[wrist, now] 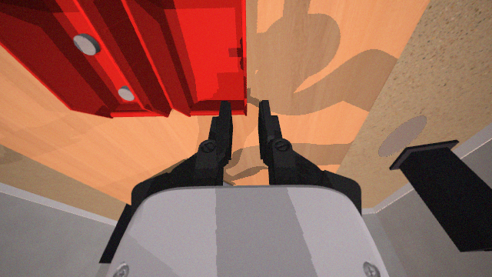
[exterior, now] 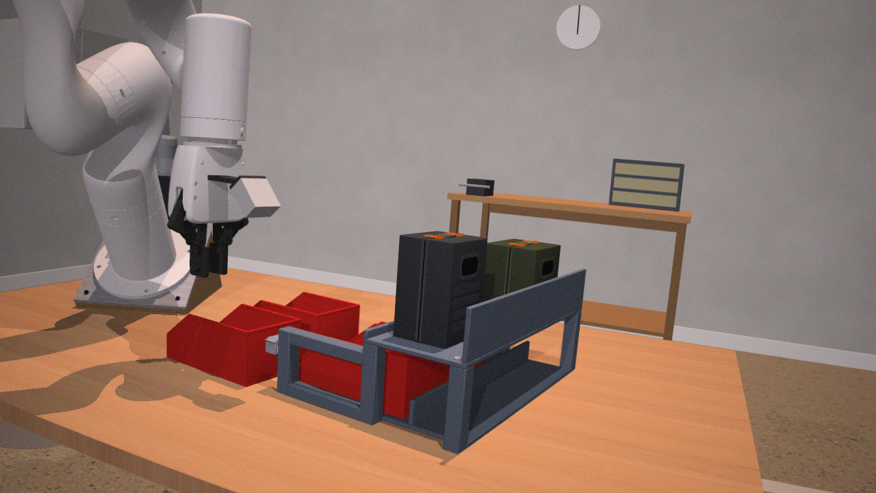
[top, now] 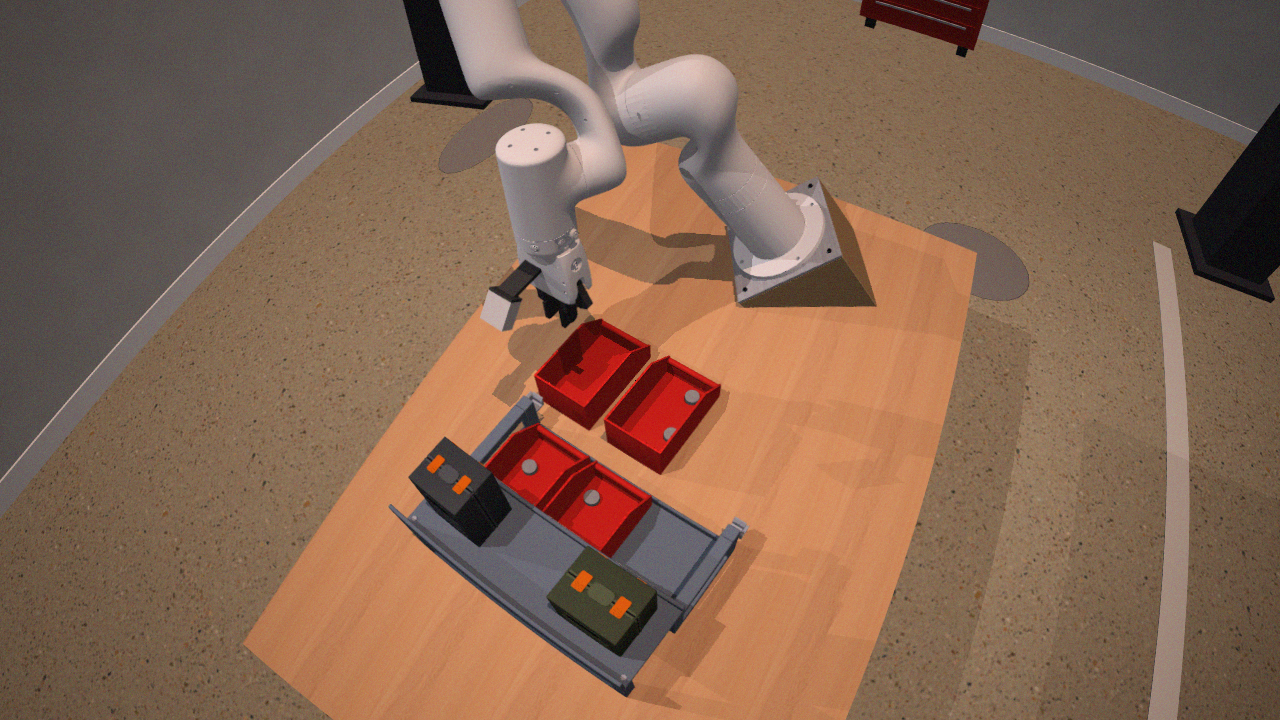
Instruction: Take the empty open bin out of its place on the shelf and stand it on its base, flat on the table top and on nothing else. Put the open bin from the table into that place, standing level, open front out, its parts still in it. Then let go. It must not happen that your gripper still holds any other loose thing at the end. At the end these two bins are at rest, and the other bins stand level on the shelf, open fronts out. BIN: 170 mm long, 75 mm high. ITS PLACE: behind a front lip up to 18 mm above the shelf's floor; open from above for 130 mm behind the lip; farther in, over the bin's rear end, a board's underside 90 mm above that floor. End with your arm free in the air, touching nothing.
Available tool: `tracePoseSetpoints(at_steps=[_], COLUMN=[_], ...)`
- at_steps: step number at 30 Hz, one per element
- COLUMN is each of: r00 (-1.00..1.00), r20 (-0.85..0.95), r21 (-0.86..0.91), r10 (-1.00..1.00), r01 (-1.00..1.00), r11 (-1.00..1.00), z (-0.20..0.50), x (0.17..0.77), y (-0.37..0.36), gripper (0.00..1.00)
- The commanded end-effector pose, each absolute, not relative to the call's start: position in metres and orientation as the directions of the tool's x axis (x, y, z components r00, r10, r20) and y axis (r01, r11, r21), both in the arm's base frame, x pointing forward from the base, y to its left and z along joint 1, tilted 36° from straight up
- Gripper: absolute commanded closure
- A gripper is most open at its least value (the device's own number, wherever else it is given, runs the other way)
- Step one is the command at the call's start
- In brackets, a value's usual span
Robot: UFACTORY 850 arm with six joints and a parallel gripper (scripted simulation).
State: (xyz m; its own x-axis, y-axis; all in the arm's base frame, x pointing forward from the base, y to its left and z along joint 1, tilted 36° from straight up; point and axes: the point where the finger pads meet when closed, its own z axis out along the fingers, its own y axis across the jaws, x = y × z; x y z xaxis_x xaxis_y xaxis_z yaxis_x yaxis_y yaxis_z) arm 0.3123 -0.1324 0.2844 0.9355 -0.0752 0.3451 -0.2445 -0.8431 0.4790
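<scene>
My gripper (top: 567, 313) (exterior: 209, 270) (wrist: 244, 114) is partly open with nothing between its fingers. It hangs above the side wall of the empty red bin (top: 590, 362) (exterior: 208, 349) (wrist: 215, 46), clear of it. That bin stands on its base on the table top. Beside it stands the red bin with grey parts (top: 662, 410) (exterior: 338, 322) (wrist: 105, 69); two parts show in it. The grey shelf (top: 510, 573) (exterior: 526, 315) holds a left bin (top: 559, 465) (exterior: 330, 374) and a middle bin (top: 613, 510), one part visible in each. The shelf's right-hand place (top: 671, 546) is empty.
A black case (top: 456, 492) (exterior: 428, 287) stands on the shelf's upper board at the left, and a green case (top: 590, 611) (exterior: 530, 263) stands on it at the right. The shelf's left end frame is close to the empty bin. The arm's base is behind the table bins.
</scene>
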Motion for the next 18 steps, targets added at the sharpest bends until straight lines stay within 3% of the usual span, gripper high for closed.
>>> tracePoseSetpoints(at_steps=[1,15,16,18], r00=[0.935,0.935,0.935,0.935], r20=[0.346,0.346,0.346,0.346], r21=[0.479,0.479,0.479,0.479], r10=[-0.075,-0.075,-0.075,-0.075], r01=[-0.245,-0.245,-0.245,-0.245], r11=[-0.843,-0.843,-0.843,-0.843], z=[0.2867,0.2891,0.2891,0.2891], x=[0.3121,0.3113,0.3113,0.3113], y=[-0.1311,-0.1295,-0.1295,-0.1295], gripper=[0.74,0.74,1.0,1.0])
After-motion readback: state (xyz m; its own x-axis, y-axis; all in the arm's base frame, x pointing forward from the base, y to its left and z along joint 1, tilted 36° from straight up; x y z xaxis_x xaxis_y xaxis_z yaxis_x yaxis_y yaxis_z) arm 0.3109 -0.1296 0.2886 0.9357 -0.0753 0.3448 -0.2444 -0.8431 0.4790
